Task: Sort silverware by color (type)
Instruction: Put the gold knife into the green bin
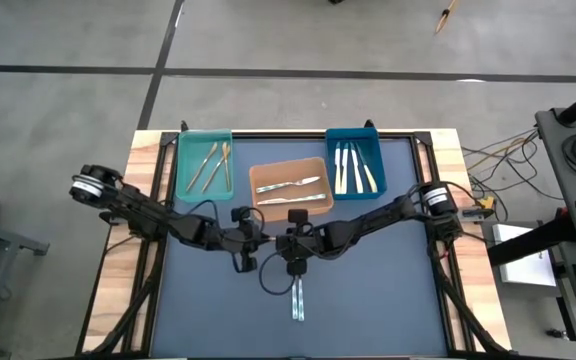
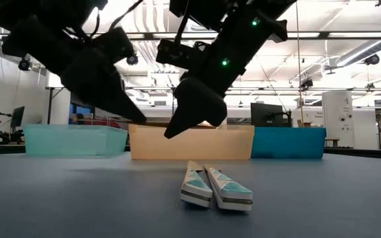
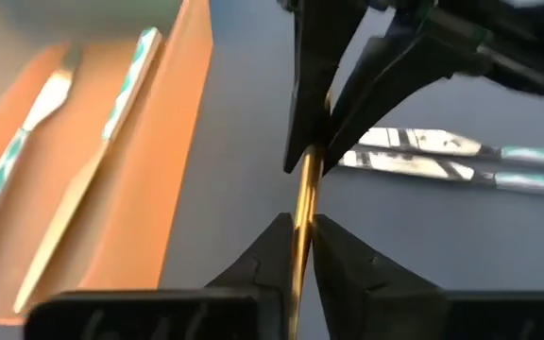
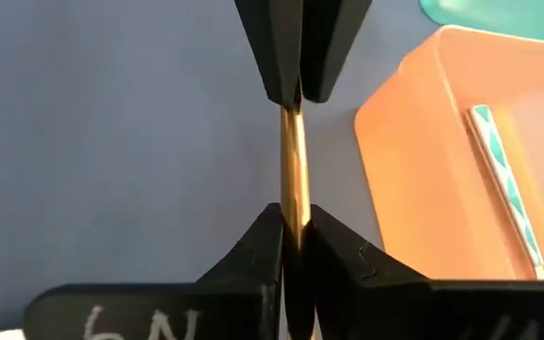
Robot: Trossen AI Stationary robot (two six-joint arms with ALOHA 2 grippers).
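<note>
A slim gold piece of silverware [image 4: 294, 161] hangs above the dark mat near the table's middle, in front of the orange bin [image 1: 290, 187]. My left gripper [image 3: 297, 234] and my right gripper [image 4: 294, 225] are both shut on it, tip facing tip. Both of its ends are hidden behind fingers. Two pieces with silver blades and teal-patterned handles [image 1: 296, 296] lie flat side by side on the mat, nearer the front edge. In the low view the two grippers [image 2: 154, 127] hover above this pair [image 2: 215, 186]. My left gripper pinches the gold shaft [image 3: 300, 212] between its two fingers, which run along the shaft and slant down from the table's left. The piece is clear of the mat. My right gripper pinches the same shaft [image 4: 295, 200] between its two fingers, coming from the table's right and slanting down, in line with the shaft. A short bare stretch of gold shows between the two pairs of fingertips.
A teal bin [image 1: 205, 163] with gold pieces stands at the far left. The orange bin holds teal-handled pieces [image 3: 126, 80]. A blue bin [image 1: 354, 163] with cream-handled pieces stands at the far right. Bare mat lies on both sides toward the near edge.
</note>
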